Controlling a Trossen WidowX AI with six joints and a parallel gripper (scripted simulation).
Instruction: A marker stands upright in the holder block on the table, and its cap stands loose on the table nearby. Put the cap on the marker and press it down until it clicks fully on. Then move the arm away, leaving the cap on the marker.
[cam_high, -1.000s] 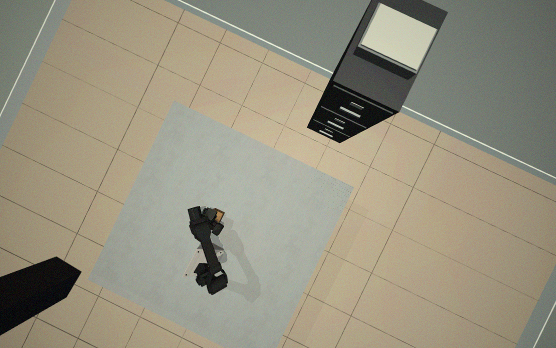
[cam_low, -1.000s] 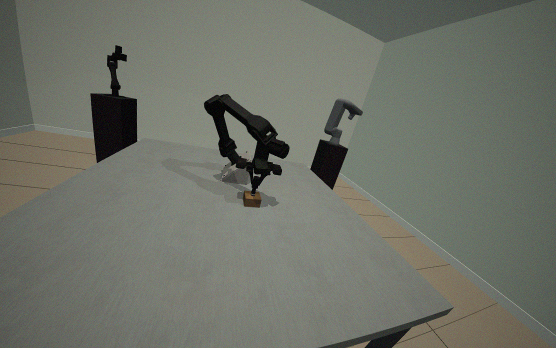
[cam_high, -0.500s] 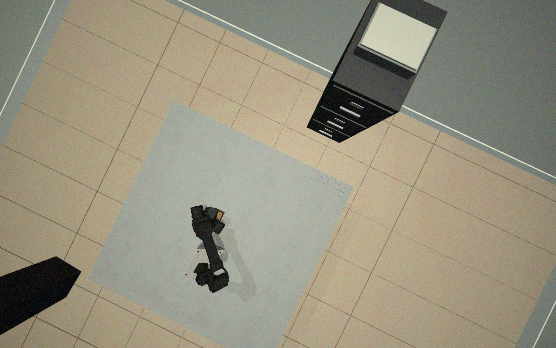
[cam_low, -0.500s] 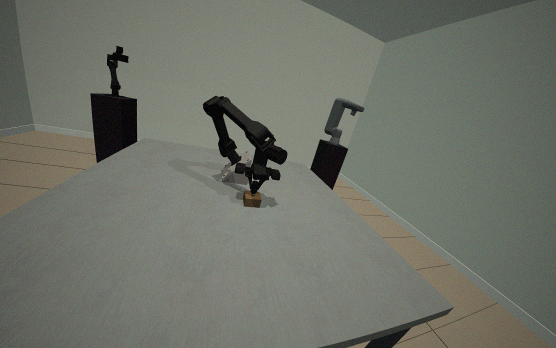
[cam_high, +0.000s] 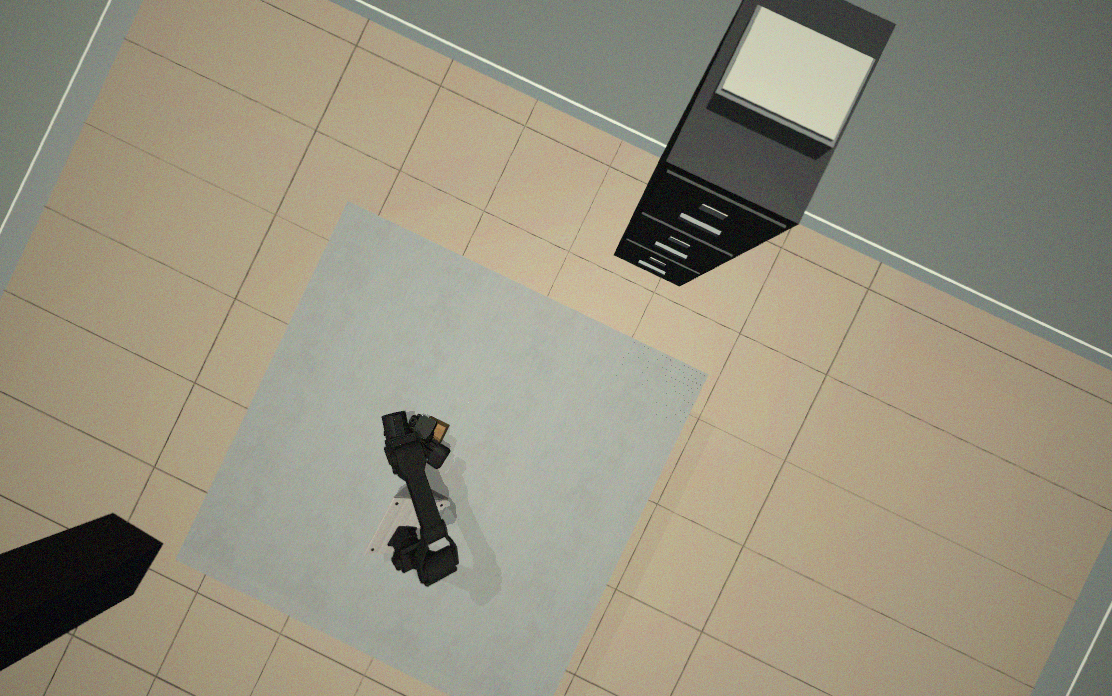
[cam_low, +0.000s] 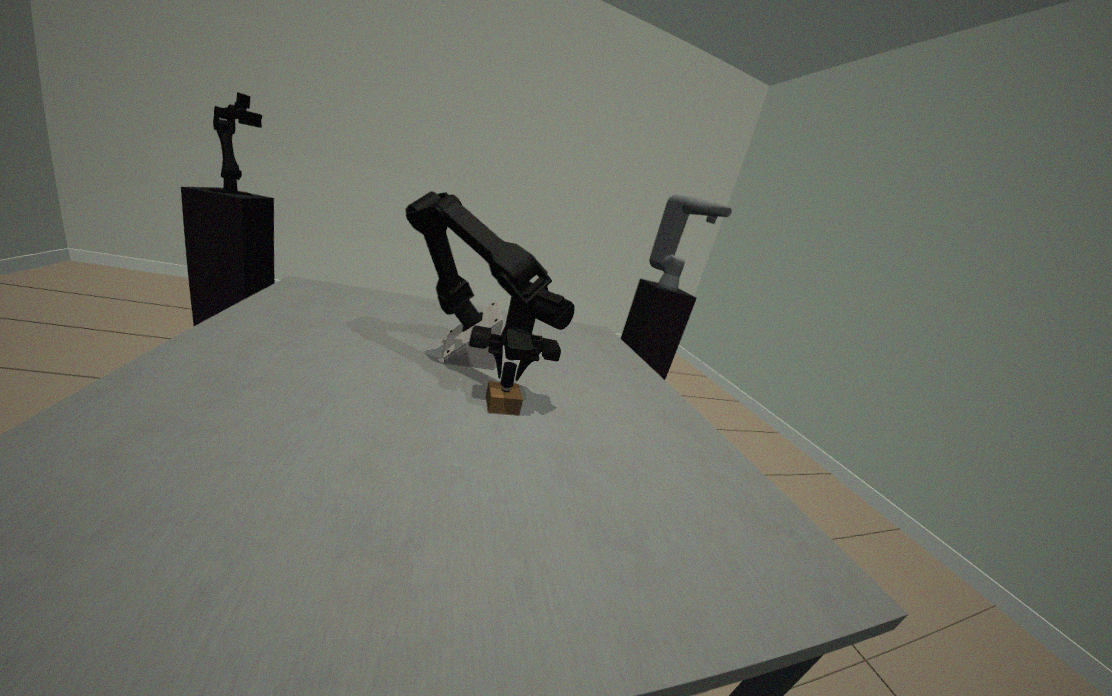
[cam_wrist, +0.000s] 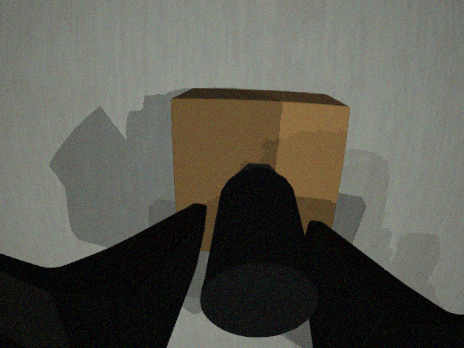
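The orange-brown holder block (cam_high: 440, 431) (cam_low: 503, 402) (cam_wrist: 225, 130) sits on the table (cam_high: 492, 328) (cam_low: 410, 533). The black cap (cam_low: 509, 373) (cam_wrist: 260, 300) stands upright over the block, on the marker. The marker's body is hidden under the cap, apart from a pale rim low down in the exterior view. I cannot tell whether the cap is fully on. My gripper (cam_low: 508, 378) (cam_wrist: 256, 225) is slightly open around the cap. In the wrist view a narrow gap shows between the left finger and the cap; the right finger is very close to it, and I cannot tell if they touch.
A white angled plate (cam_high: 380, 535) (cam_low: 494, 312) with small dark dots stands near my arm's base. Beyond the table are a dark drawer cabinet (cam_high: 697, 213), a black pedestal (cam_low: 217, 254) with another arm, and a second pedestal (cam_low: 658, 328) with a grey arm.
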